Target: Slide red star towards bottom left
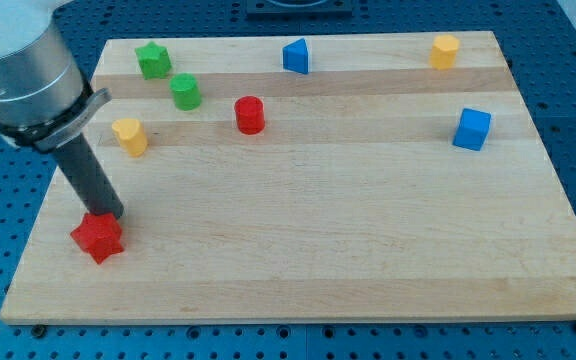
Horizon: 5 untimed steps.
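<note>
Nearest the view's bottom, the red star [98,237] sits close to the bottom left corner of the wooden surface [328,260]. My tip [111,216] touches the star's upper right side, with the dark rod slanting up to the view's top left. There is no hand here to open or shut, only the rod, so nothing is held; the star is merely pressed from behind.

I judge the push to be in its last stretch: the star already lies well into the bottom left area. Any further move should be a short nudge along the same diagonal, stopping before the star reaches the surface's edge, which is near.

Farther up, a yellow block [129,136] stands at the left, a red cylinder [250,115] towards the middle and a blue cube [472,129] at the right. Beyond them come a green cylinder [185,92] and a green star [152,60], then a blue triangular block [295,56] and a second yellow block [445,50] near the top edge.

Counted: two red, two yellow, two green, two blue, eight blocks in all.
</note>
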Motion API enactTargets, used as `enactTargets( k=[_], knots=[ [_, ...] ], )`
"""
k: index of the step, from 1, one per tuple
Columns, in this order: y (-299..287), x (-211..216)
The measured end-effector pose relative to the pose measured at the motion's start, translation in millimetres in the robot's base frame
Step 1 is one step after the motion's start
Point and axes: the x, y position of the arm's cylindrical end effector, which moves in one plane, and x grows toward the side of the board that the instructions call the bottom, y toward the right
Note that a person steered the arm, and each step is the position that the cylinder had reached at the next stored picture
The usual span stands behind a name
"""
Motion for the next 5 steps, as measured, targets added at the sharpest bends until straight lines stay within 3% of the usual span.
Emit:
enactTargets(
  k=[5],
  knots=[
    [20.4, 9.0]
  ],
)
